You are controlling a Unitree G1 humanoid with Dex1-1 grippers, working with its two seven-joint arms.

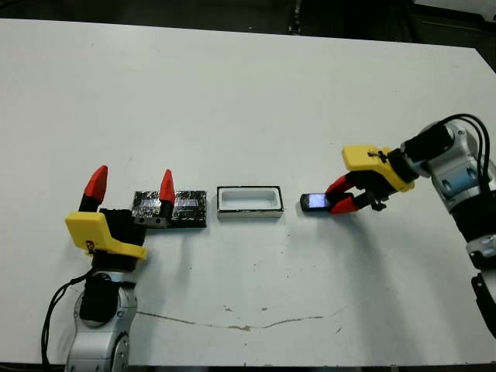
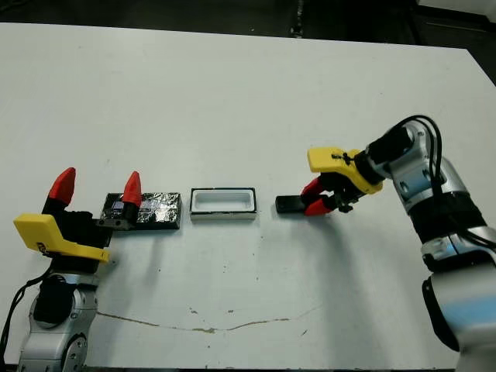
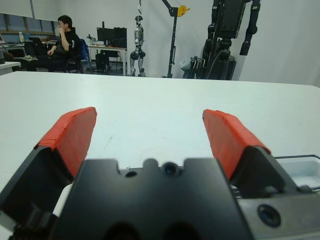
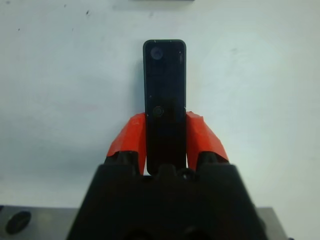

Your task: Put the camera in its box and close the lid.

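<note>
My right hand [image 4: 165, 137] is closed on the near end of the camera [image 4: 165, 95], which lies flat on the desk [image 1: 232, 101] just right of the box [image 1: 249, 201]; I judge it light, rigid and slick-faced, best held across its narrow sides as now.

Bright, even overhead light; soft shadows (glare on the camera [image 1: 315, 202])
</note>
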